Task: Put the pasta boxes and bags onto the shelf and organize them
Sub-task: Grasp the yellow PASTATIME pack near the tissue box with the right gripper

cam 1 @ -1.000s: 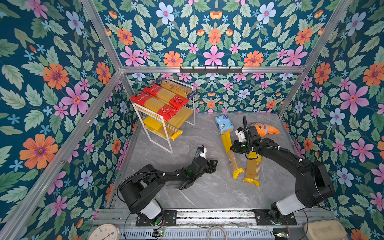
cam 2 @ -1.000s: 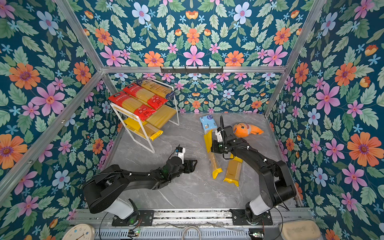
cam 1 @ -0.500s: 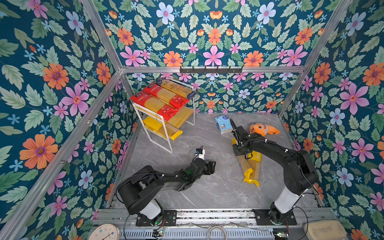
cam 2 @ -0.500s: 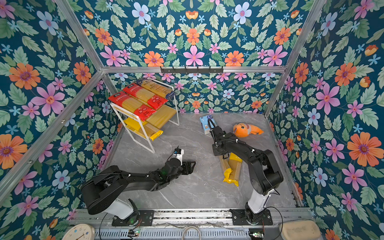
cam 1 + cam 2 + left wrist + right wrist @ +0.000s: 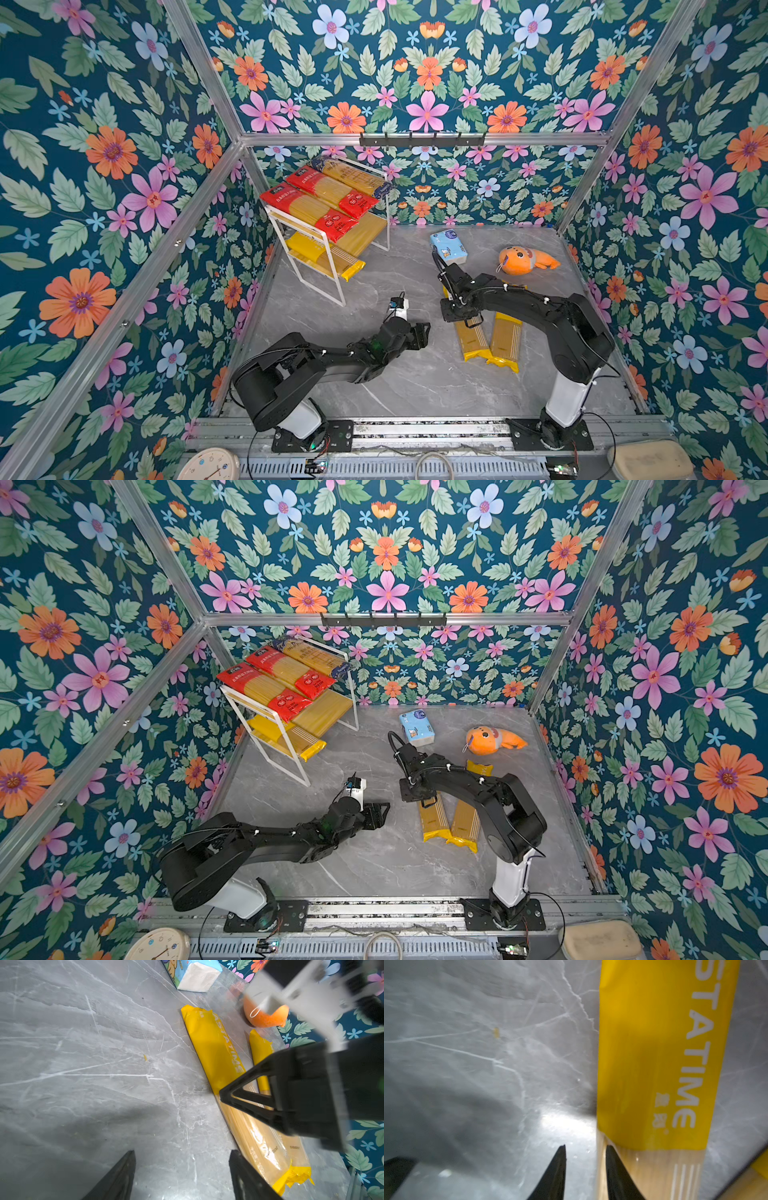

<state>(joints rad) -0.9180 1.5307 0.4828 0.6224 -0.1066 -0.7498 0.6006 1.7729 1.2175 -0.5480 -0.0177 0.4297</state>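
Note:
Two yellow pasta packs (image 5: 473, 343) (image 5: 506, 338) lie side by side on the grey floor, also seen in the left wrist view (image 5: 214, 1043). My right gripper (image 5: 471, 322) (image 5: 585, 1148) hangs low over the left pack's (image 5: 654, 1064) edge. It is open by a narrow gap, one finger over the pack's clear window, the other over the floor. My left gripper (image 5: 422, 332) (image 5: 181, 1155) is open over bare floor to the left of the packs. The shelf (image 5: 332, 270) at the back left holds two red packs (image 5: 309, 210), a blue-and-gold one (image 5: 353, 176) and, on its lower board, a yellow one (image 5: 328, 259).
A light-blue tissue pack (image 5: 448, 248) and an orange plush toy (image 5: 523, 259) lie behind the floor packs. Flowered walls close in the left, back and right. A metal rail (image 5: 415, 428) and a clock (image 5: 212, 467) sit at the front edge.
The left floor pack has swung from slanted to lie alongside the other. My right gripper has come nearer along it and its jaws have parted. The left arm has barely shifted.

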